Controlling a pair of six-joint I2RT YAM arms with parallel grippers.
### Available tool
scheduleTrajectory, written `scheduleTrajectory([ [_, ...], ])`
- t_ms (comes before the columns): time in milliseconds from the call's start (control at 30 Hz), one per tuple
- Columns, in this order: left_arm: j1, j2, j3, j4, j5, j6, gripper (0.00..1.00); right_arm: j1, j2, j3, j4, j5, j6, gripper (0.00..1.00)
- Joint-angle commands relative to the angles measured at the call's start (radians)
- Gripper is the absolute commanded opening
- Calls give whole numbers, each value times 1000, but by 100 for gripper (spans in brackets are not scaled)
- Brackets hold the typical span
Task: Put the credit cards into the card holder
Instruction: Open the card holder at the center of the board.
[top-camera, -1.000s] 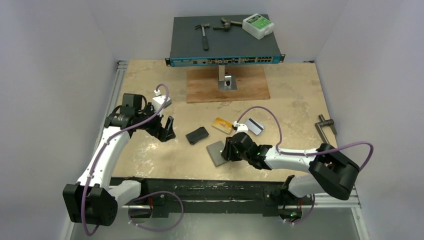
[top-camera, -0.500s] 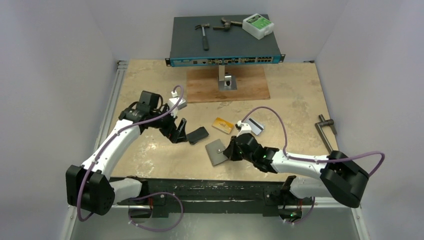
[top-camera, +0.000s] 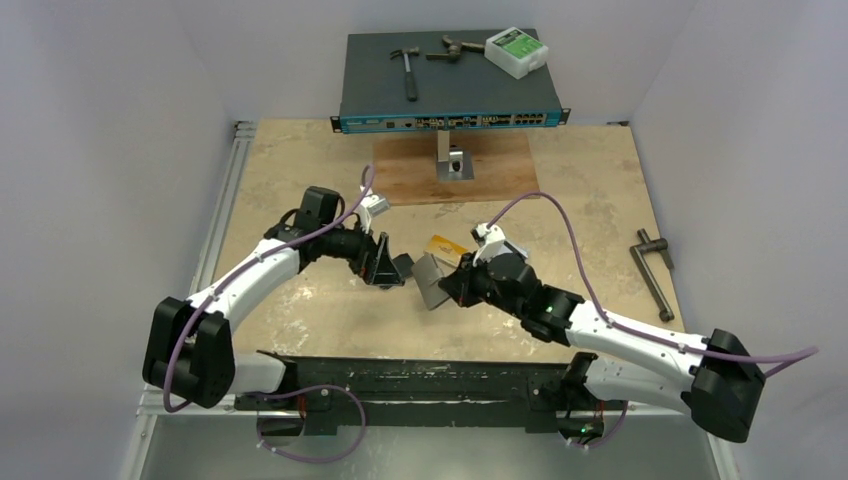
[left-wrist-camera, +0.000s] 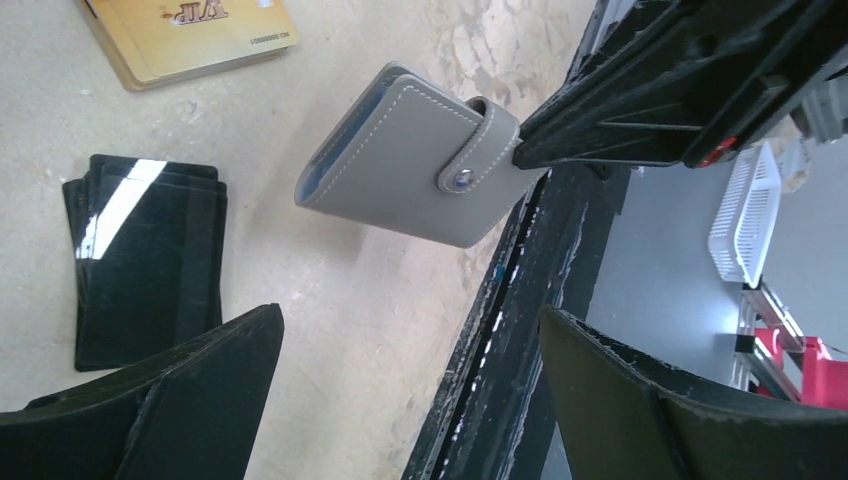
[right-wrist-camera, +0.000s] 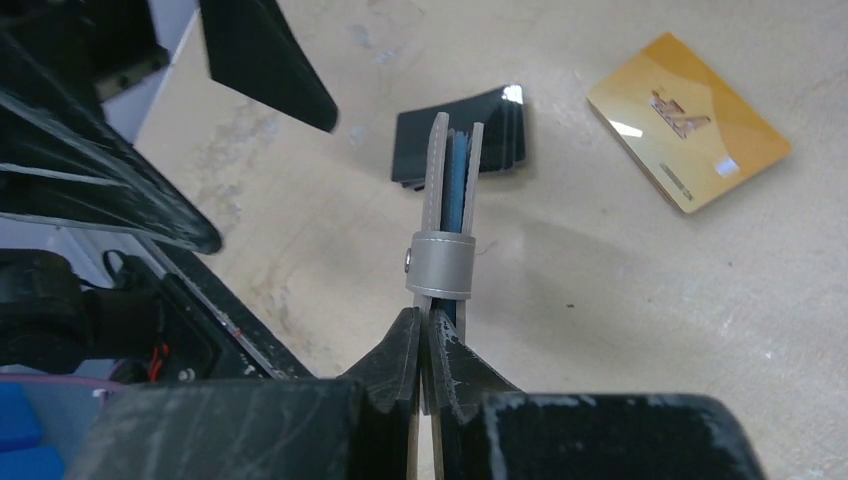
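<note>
Closest to the arm bases, the right gripper (right-wrist-camera: 428, 322) is clamped on one edge of the flat grey stitched folding card holder (right-wrist-camera: 447, 190), holding it edge-up, clear of the beige stone-patterned table (top-camera: 300, 300), its strap snapped shut on the round metal button and bluish lining showing in the slot. At about 9 o'clock from it hangs the left gripper (left-wrist-camera: 408, 315), fingers spread wide with nothing between them, facing the holder's broad side. To my eye the step is opening the case. The left fingers would do best to close on the free end, well away from the snap, squarely across both covers so the case does not twist. The strap tab should be left bare for pulling. A stack of black glossy cards lies beneath the left gripper. At 12 to 1 o'clock from the holder lies an orange-yellow rectangular plastic card (right-wrist-camera: 690, 120); its embossed emblem and small print are too blurred to read. Farthest off, a dark blue-faced network switch (top-camera: 450, 120) carries a hammer (top-camera: 408, 70) and a white box with a green label (top-camera: 516, 50), lettering illegible.
</note>
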Motion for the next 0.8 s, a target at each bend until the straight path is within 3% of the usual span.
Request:
scheduleTrajectory([
  [0, -4, -12, -37, 162, 103, -91, 100, 6, -40, 109, -5, -32, -28, 0],
  [167, 0, -32, -62, 204, 144, -136, 100, 6, -62, 183, 17, -36, -19, 0],
  [333, 36, -45, -103, 399, 241, -370, 100, 6, -66, 227, 57, -38, 16, 0],
  [600, 96, -44, -207, 1030, 330, -902, 100, 7, -37, 206, 199, -39, 91, 0],
  [767, 97, -45, -239, 1215, 338, -1022, 100, 6, 4, 190, 335, -53, 141, 0],
])
